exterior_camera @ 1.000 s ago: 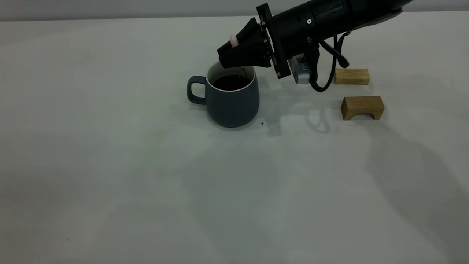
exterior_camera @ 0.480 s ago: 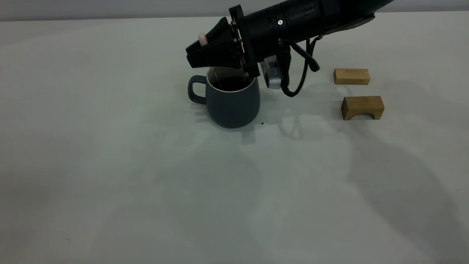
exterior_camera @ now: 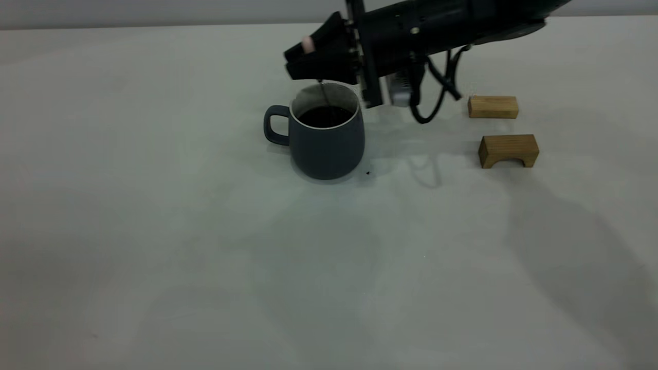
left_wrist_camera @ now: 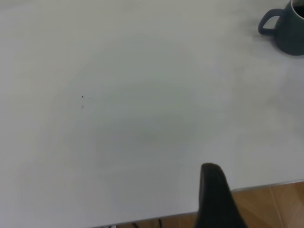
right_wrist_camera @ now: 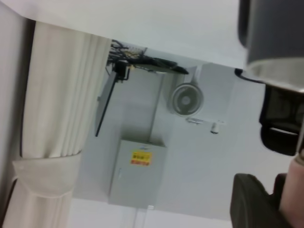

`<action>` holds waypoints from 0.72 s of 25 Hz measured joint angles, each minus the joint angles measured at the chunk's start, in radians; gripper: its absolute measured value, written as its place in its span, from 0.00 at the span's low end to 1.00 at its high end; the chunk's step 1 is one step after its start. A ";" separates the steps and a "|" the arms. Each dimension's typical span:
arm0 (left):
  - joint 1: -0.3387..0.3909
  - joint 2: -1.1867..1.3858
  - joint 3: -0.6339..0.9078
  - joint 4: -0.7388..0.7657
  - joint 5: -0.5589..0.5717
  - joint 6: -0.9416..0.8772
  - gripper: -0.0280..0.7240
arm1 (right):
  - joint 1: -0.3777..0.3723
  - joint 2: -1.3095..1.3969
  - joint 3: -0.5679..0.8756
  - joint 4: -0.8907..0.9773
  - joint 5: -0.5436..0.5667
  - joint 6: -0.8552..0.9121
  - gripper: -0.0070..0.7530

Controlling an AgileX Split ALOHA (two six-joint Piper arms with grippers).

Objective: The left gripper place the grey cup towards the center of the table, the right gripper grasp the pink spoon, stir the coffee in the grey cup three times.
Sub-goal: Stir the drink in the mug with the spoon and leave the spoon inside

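Spoon dipped in the cup.
The right gripper (exterior_camera: 303, 64), clamped on the pink spoon (exterior_camera: 307, 43), hangs at 12 o'clock over the grey cup (exterior_camera: 326, 139) of coffee (exterior_camera: 324, 116); the left gripper's opening can't be told.

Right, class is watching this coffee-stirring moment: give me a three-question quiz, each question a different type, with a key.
1. True or false: the right gripper holds the pink spoon over the grey cup.
2. Where does the cup's handle point in the outside view? A) left B) right C) toward the camera
3. Fill in: beside the cup, on the table, lie two wooden ____.

Key: 1 true; 2 A; 3 blocks. The left gripper is parked near the table's edge, away from the cup.
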State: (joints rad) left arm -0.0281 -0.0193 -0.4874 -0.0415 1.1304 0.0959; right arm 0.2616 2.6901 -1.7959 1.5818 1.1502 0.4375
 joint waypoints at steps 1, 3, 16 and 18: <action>0.000 0.000 0.000 0.000 0.000 0.000 0.73 | -0.008 0.000 0.000 -0.026 0.004 0.002 0.15; 0.000 0.000 0.000 0.000 0.000 0.000 0.73 | -0.022 0.000 0.000 -0.077 0.006 0.002 0.15; 0.000 0.000 0.000 0.000 0.000 0.000 0.73 | -0.018 -0.004 0.000 -0.147 0.019 -0.003 0.21; 0.000 0.000 0.000 0.000 0.000 0.000 0.73 | -0.015 -0.004 0.000 -0.173 0.016 -0.003 0.34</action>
State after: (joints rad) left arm -0.0281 -0.0193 -0.4874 -0.0415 1.1304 0.0959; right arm 0.2471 2.6862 -1.7959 1.4091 1.1666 0.4344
